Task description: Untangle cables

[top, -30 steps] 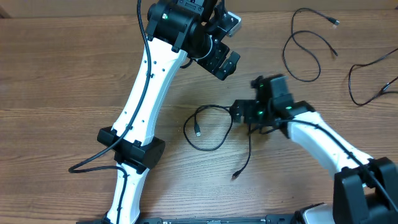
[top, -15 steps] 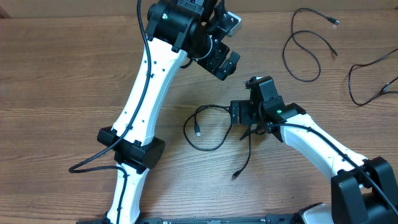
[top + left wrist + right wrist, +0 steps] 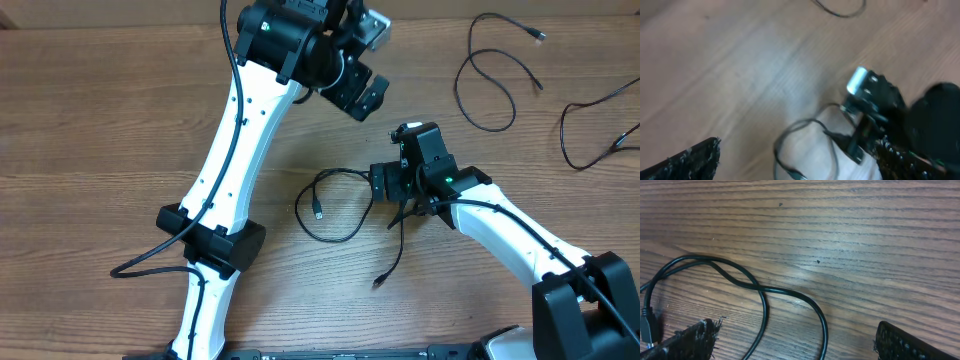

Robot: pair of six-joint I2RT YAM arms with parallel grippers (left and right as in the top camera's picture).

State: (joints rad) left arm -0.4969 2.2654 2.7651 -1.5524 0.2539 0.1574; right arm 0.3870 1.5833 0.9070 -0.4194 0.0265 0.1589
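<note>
A thin black cable (image 3: 335, 205) lies in a loop at the table's middle, with a plug end (image 3: 318, 213) inside the loop and a second end (image 3: 378, 283) nearer the front. My right gripper (image 3: 380, 185) is open at the loop's right edge. In the right wrist view its fingers (image 3: 800, 342) straddle two strands of the cable (image 3: 765, 292), which cross once at the left. My left gripper (image 3: 360, 95) hangs open and empty above the table behind the loop. Its blurred wrist view (image 3: 800, 165) shows the loop (image 3: 805, 127).
Two more thin black cables lie at the back right, one a curl (image 3: 490, 75) and one by the right edge (image 3: 585, 125). The left arm's base link (image 3: 210, 240) stands left of the loop. The table is bare wood.
My right gripper moved left and slightly back to the loop's edge, then held still. My left gripper shifted a little toward the back.
</note>
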